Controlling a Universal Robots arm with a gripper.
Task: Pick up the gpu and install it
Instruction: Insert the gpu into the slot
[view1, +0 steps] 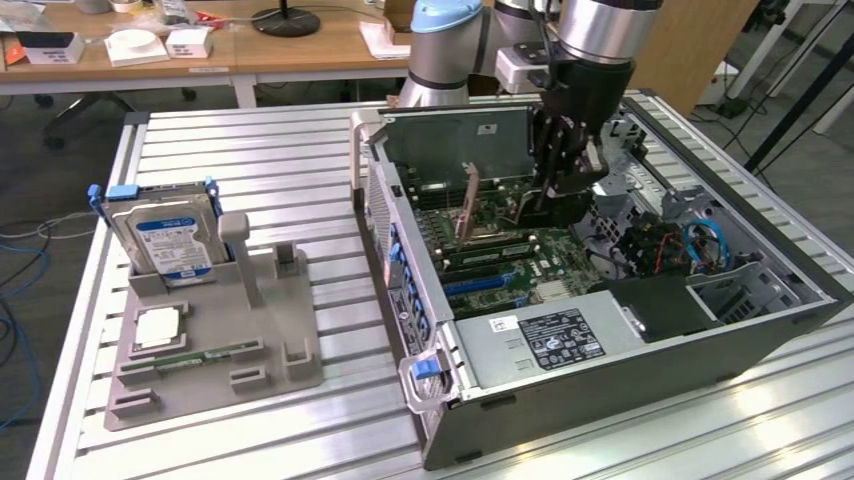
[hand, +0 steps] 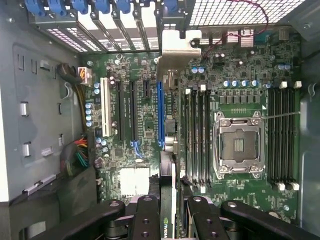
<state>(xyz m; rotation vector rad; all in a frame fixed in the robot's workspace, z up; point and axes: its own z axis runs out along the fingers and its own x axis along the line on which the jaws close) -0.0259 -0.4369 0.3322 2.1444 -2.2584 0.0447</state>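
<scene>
My gripper (view1: 563, 185) reaches down into the open computer case (view1: 747, 330) over the motherboard (view1: 514, 265). It is shut on the gpu (hand: 169, 150), which the wrist view shows edge-on between the two black fingers (hand: 145, 217). The card's silver bracket (hand: 175, 47) points toward the slotted rear wall of the case. The card hangs just above the motherboard (hand: 240, 90), lined up beside the long blue expansion slot (hand: 160, 112). In the exterior view the gpu (view1: 550, 208) is a dark shape under the fingers, mostly hidden by them.
A grey fixture (view1: 287, 345) on the exterior view's left holds a hard drive (view1: 167, 235) upright, a processor (view1: 158, 327) and a green memory stick (view1: 207, 355). Inside the case sit a power supply (view1: 554, 340), blue cables (view1: 703, 245), memory slots (hand: 197, 135) and the processor socket (hand: 239, 145).
</scene>
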